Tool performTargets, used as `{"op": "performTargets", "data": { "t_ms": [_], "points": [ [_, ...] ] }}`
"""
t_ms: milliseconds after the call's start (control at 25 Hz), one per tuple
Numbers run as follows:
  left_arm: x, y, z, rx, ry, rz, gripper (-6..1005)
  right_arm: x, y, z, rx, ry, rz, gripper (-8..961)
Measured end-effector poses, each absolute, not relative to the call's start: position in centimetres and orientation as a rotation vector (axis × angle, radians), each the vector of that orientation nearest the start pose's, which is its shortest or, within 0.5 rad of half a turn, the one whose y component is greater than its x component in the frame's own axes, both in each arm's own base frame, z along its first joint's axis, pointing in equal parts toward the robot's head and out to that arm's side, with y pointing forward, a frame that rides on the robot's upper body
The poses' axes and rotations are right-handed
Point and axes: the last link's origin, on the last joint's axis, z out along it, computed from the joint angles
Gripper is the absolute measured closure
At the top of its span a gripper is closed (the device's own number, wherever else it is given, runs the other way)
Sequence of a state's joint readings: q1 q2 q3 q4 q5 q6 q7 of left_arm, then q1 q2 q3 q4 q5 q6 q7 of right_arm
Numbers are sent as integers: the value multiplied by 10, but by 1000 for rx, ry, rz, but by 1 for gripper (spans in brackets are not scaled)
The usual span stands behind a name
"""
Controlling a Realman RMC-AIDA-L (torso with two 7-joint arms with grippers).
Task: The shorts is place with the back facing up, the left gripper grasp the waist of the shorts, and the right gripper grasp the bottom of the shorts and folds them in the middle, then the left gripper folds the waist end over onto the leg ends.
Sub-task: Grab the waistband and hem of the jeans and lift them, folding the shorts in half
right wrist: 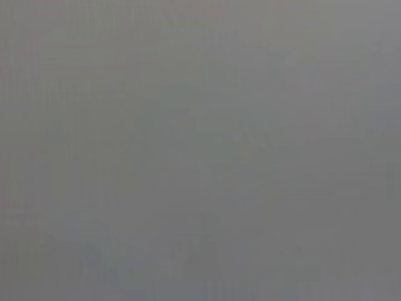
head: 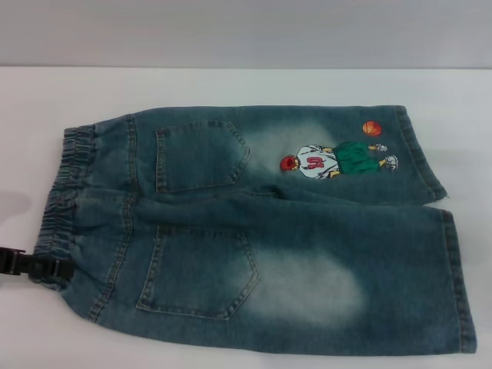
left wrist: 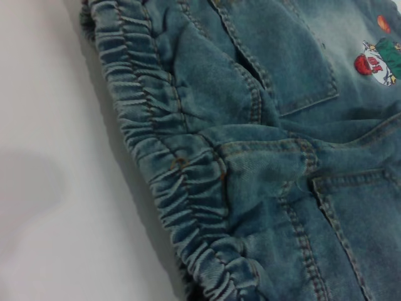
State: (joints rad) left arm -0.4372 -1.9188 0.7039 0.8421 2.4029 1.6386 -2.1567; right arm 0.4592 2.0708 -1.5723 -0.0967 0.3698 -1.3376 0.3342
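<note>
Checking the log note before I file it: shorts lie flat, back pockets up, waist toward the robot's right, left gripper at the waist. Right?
One thing is off: the waist points to the robot's left, not right, as the head view shows. The rest holds: the shorts lie flat with back pockets up, and the left gripper is at the waist.

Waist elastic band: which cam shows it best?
Left wrist view: the waist fills the picture close up, with gathers and stitching clear. The head view shows the whole band at the shorts' left end, with the left gripper at its near corner. The right wrist view shows none.
</note>
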Motion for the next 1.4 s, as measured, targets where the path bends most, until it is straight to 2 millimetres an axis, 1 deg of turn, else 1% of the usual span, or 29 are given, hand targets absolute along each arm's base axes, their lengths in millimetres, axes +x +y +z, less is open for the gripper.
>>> {"op": "performTargets", "data": {
  "t_ms": [320,480,1080,1280,1320,1360,1400],
  "points": [
    [-347,300,78,-2395,-1604,-52,147,336,337,52,-1283,529,914,258],
    [-349,302,80,-2379,-1596,-37,328,336,337,52,-1283,530,913,257],
    [-346,307,81,-2373,-1589,-44,820,337,338,51,-1284,535,909,257],
    [-344,310,82,-2370,-1589,-55,916,334,343,51,-1295,543,910,257],
    [-344,310,82,-2370,-1589,-55,935,333,345,52,-1302,541,915,257],
    [-341,314,83,-2357,-1595,-70,954,329,352,51,-1334,537,911,258],
    [-339,315,83,-2354,-1596,-75,954,329,352,51,-1334,537,911,258]
  ]
}}
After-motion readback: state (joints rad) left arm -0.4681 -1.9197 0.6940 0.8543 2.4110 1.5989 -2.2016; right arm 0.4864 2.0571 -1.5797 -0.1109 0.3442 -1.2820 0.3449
